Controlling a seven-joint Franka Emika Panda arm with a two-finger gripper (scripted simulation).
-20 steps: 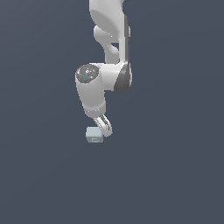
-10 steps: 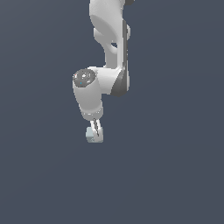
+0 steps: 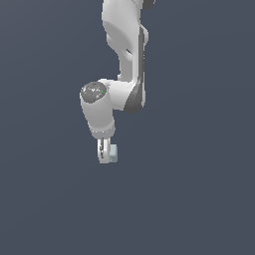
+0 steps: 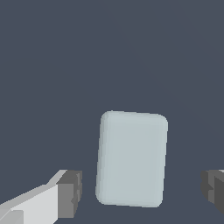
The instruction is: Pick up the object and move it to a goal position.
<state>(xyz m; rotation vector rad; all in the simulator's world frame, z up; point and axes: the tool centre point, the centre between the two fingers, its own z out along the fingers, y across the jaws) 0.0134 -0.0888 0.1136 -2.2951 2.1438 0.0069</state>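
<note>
The object (image 4: pixel 131 159), a small pale grey-blue cube with rounded edges, lies between my two fingers in the wrist view, with a gap on each side. A grey pad (image 4: pixel 70 194) stands off one face, and the other pad (image 4: pixel 214 188) is farther from the opposite face. My gripper (image 4: pixel 142 192) is open and touches nothing. In the exterior view the white arm reaches down from above. There the gripper (image 3: pixel 105 152) is low around the object (image 3: pixel 114 152), whose one side peeks out past the near finger (image 3: pixel 102 152).
A plain dark grey-blue floor (image 3: pixel 199 199) surrounds the arm on every side. No other object, container or edge shows in either view.
The wrist swung toward the exterior view's left and came down over the cube. The hand has also turned, so the fingers now line up one behind the other.
</note>
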